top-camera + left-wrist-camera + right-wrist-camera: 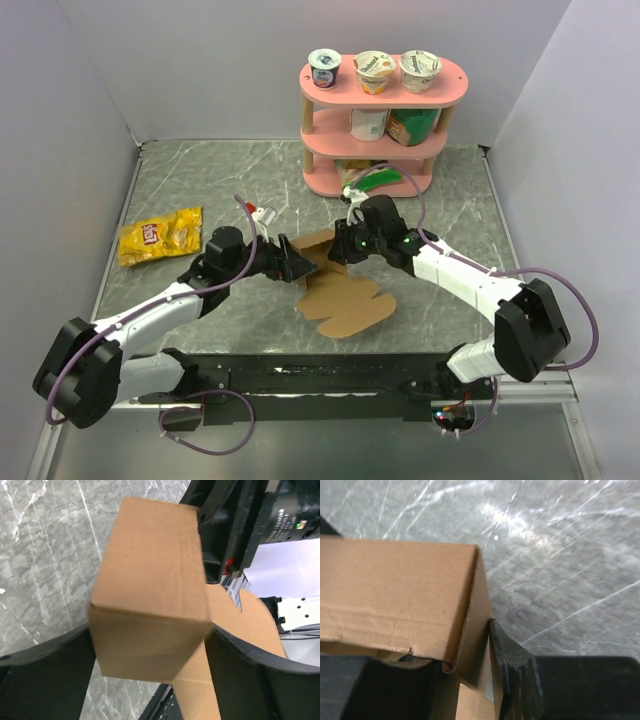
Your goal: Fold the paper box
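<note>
Grey marbled table (200,180), closed in by plain white walls (200,60) at left, back and right. At the back, right of centre, a pink three-tier shelf (452,95) with three yogurt cups (375,71) in a row on top and packets (412,125) on the tiers below. Near the left edge, well apart from everything else, a yellow snack bag (160,236) lying flat. At mid-table, between the two arms, the paper box (345,300): partly folded, with a raised corner at the far end and scalloped flaps held above the marble toward the near edge.

From above, left gripper (292,262) at the raised part's left side, right gripper (345,245) at its right, fingertips hidden by wrists and cardboard. Shelf, cups and bag visible from above alone.

Only from the left wrist: a folded corner of brown cardboard filling the gap, dark fingers (45,680) at both sides, closing on the paper box, an unfolded flap trailing below.

Only from the right wrist: a creased panel and the box's upper edge, one finger (512,670) pressed to the outer wall, the other under the panel's lower edge, not yet closed on the cardboard.
</note>
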